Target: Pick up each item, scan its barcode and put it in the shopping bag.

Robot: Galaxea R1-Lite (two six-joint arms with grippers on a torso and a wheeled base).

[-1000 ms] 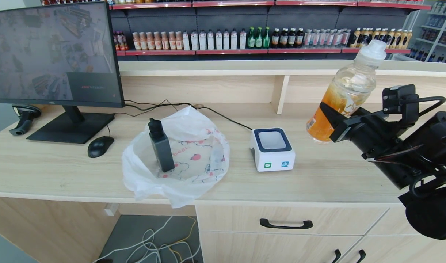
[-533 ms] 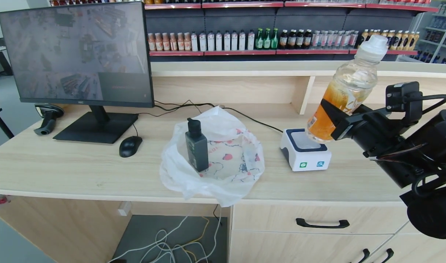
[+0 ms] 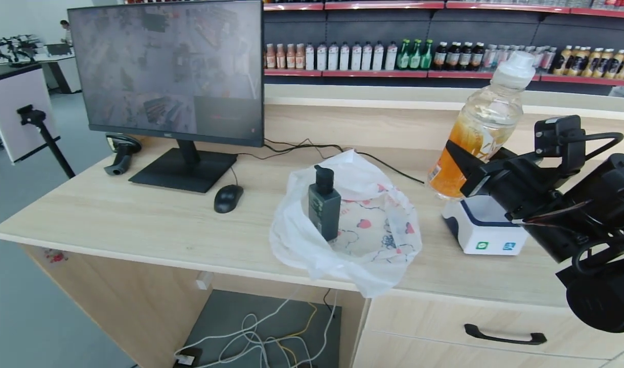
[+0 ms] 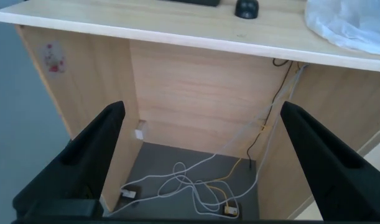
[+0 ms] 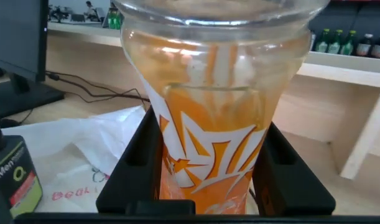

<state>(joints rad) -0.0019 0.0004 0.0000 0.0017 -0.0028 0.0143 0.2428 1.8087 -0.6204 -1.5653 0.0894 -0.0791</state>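
A: Head view first. Where's the drink?
B: The orange drink bottle hangs tilted, pinched low on its label by the right gripper, near the scanner but not squarely over its window. The shopping bag lies open beside it, with a dark pump bottle standing inside.
A: Scanning, then?
B: I'd judge not. The bottle should go on over the open bag.
A: Left wrist?
B: The left gripper is spread wide and empty, low before the counter.
A: Right wrist?
B: Both jaws press against the label. The grip looks firm, so carry it on.
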